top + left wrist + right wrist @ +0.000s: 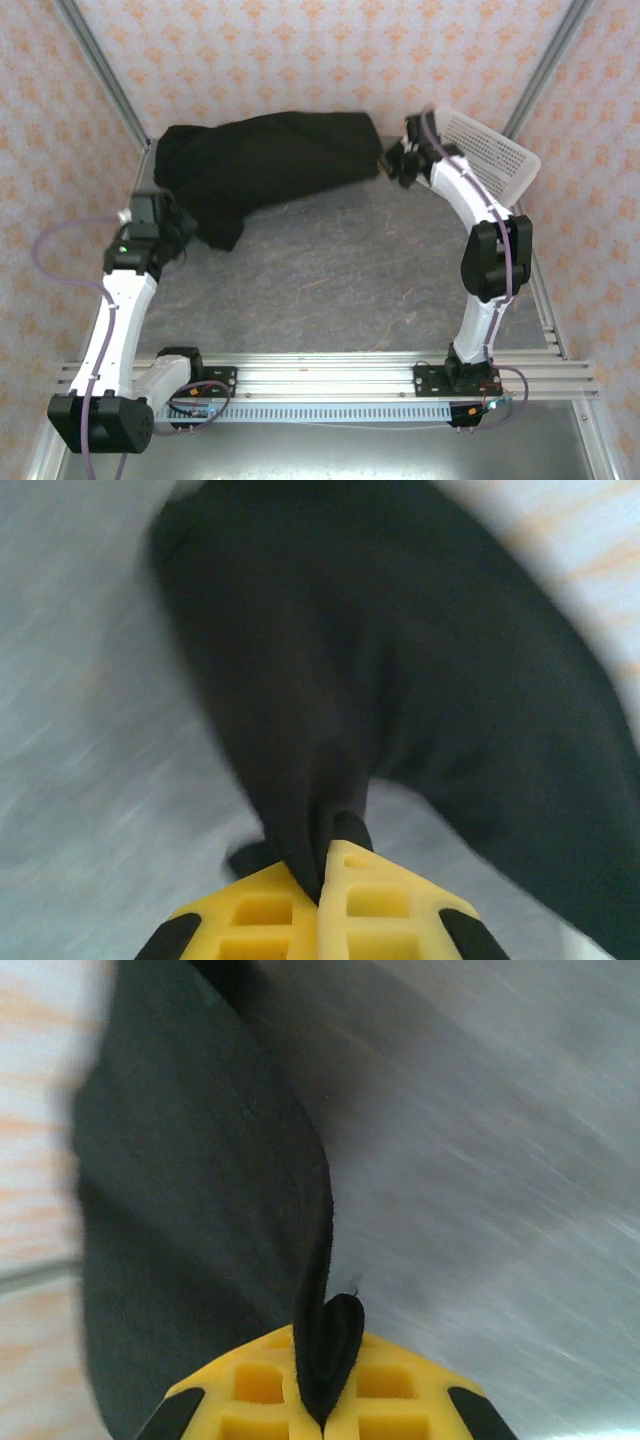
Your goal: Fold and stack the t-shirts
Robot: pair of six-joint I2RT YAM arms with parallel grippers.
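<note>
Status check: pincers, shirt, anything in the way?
Left pincer shut on t-shirt. Right pincer shut on its other end. White basket beside right arm, off the cloth.

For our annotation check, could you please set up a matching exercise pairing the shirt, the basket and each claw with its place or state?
Things:
1. shirt
2. basket
3. left claw
4. right claw

Places or states:
A. white, in the far right corner
B. shut on the shirt's left end
C. black, held up between the claws
D. shut on the shirt's right end, beside the basket

Pairs: 1-C, 2-A, 3-B, 4-D
</note>
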